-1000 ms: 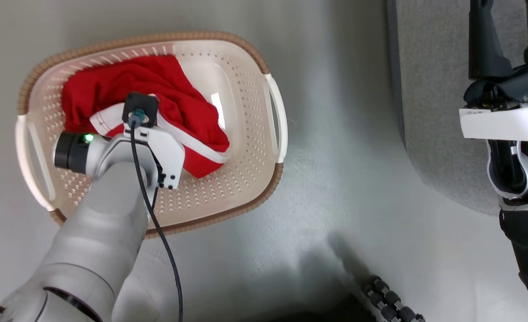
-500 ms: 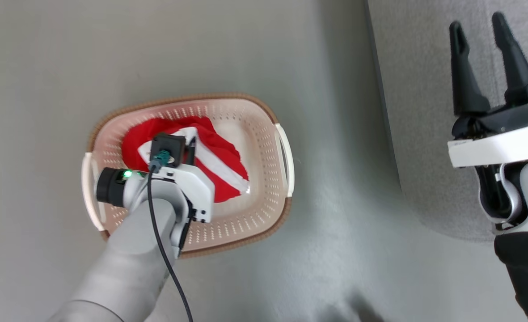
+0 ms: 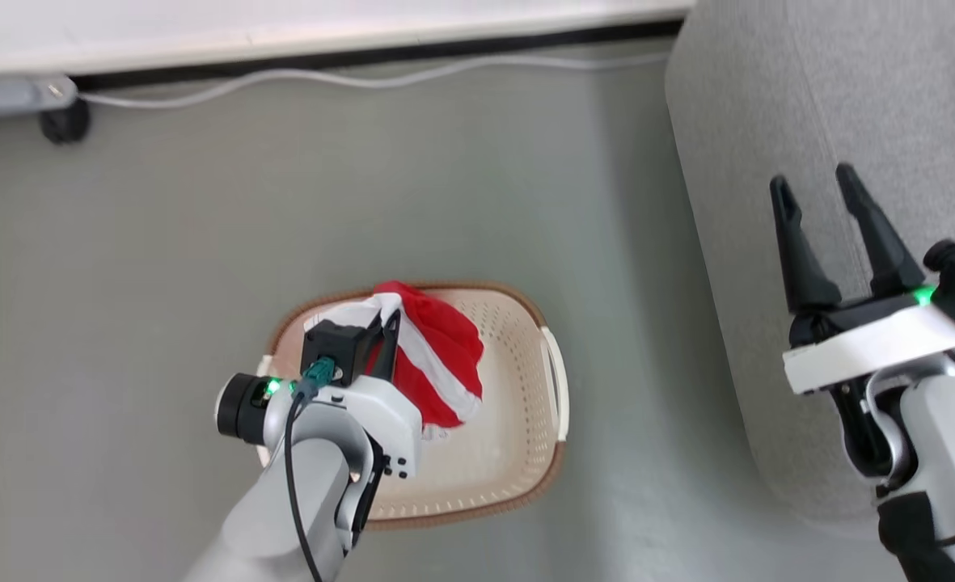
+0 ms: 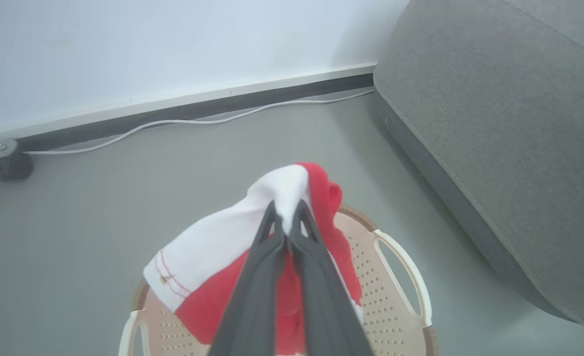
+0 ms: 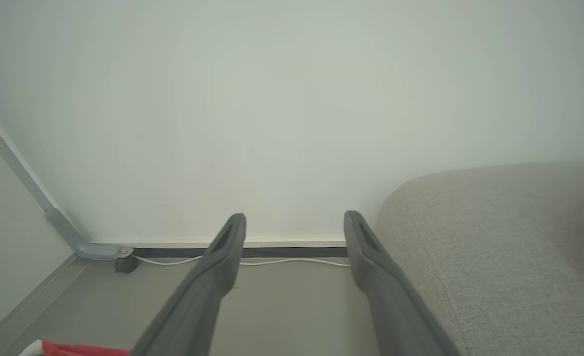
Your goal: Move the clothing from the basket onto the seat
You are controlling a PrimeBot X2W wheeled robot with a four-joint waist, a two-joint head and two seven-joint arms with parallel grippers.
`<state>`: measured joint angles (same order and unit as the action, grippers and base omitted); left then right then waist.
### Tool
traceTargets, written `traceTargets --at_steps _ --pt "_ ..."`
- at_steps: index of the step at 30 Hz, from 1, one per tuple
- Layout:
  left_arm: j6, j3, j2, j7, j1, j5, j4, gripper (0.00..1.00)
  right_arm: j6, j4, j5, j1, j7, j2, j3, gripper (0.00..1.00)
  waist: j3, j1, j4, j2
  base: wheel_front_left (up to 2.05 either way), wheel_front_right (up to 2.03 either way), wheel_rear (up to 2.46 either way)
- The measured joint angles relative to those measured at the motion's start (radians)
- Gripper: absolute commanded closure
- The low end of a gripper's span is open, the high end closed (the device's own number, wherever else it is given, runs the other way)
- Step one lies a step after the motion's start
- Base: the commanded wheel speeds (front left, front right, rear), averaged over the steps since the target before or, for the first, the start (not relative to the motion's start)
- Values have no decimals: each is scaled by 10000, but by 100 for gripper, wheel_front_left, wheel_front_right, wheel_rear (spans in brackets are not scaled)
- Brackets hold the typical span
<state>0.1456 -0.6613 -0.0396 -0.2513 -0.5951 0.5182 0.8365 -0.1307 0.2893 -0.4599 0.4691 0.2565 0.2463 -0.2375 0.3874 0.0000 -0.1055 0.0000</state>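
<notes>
Clothing [image 3: 445,339], red with a broad white band, hangs from my left gripper [image 4: 286,211], whose two dark fingers are pinched together on the white band at its topmost fold. The cloth drapes down over the inside of the basket [image 3: 526,364], which stands on the grey floor [image 3: 162,242] to the left of the seat [image 3: 768,97], apart from it. I cannot tell whether the cloth's lower end touches the basket's bottom. My right gripper [image 3: 813,178] has its fingers spread wide with nothing between them; in the head view it shows against the seat's grey fabric. A white cable [image 3: 283,79] runs along the foot of the wall
</notes>
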Motion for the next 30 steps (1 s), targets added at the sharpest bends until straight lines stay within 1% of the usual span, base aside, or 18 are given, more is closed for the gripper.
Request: traceTargets --at_steps 9,10,15,17,19,26,30 --pt "-403 1453 0 0 1376 -1185 -1659 100 0 506 165 -845 -2 -261 -6 0 -1506 0 631 0 0 0 0" --pt "-407 1622 0 0 1477 -1300 -1816 100 0 541 205 -930 -2 -284 -6 0 -1654 0 694 0 0 0 0" --pt "-738 2249 -4 0 1721 -1895 -2642 100 0 767 297 -1369 -4 -407 44 0 -2280 1 1001 0 0 0 0" --pt "-809 2470 -4 -2 1763 -2130 -3026 100 0 838 309 -1562 -6 -508 42 0 -2484 0 1109 0 0 0 0" --pt "-951 2642 -4 -2 1773 -2311 -3382 100 0 876 353 -1689 -6 -579 40 0 -2648 0 1192 0 0 0 0" --pt "-1085 3104 -2 -13 1700 -2842 -4531 100 0 988 389 -1842 -6 -727 50 0 -2851 0 1312 0 0 0 0" --pt "-1108 3256 -8 -17 1313 -3072 -5149 100 0 1037 389 -1924 -6 -773 50 0 -2827 0 1300 0 0 0 0"
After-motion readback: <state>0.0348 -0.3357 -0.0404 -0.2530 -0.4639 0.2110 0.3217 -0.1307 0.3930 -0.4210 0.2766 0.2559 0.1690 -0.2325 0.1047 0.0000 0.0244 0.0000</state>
